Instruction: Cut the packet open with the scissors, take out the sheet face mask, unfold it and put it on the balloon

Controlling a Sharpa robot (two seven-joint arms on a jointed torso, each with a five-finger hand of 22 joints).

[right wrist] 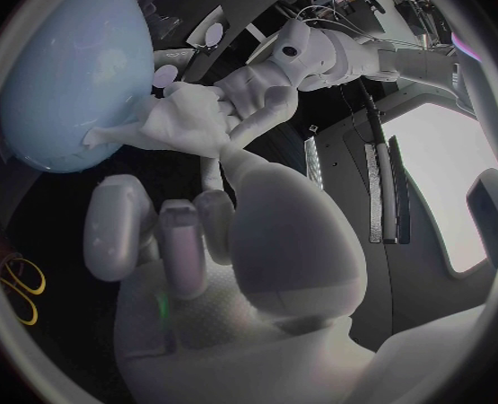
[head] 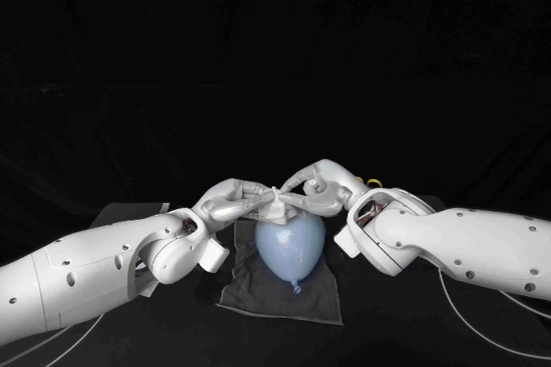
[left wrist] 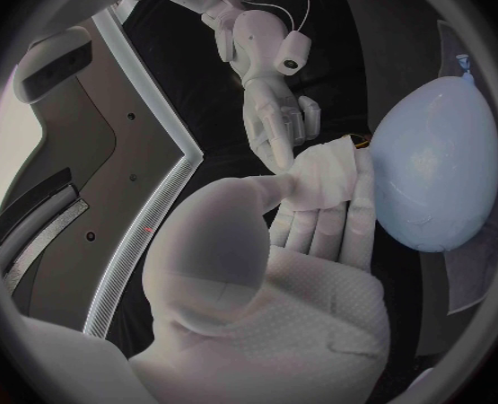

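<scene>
pinching the sheet face mask (head: 279, 200) with left hand (head: 233, 200) and right hand (head: 320, 189) by the balloon (head: 290, 249) (on dark cloth (head: 246, 291)).

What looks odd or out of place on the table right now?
Nothing looks spilled or damaged. The one oddity is the mask: it is a bunched wad, pinched between the left hand and the right hand by the balloon's wide end, not spread over it.
</scene>
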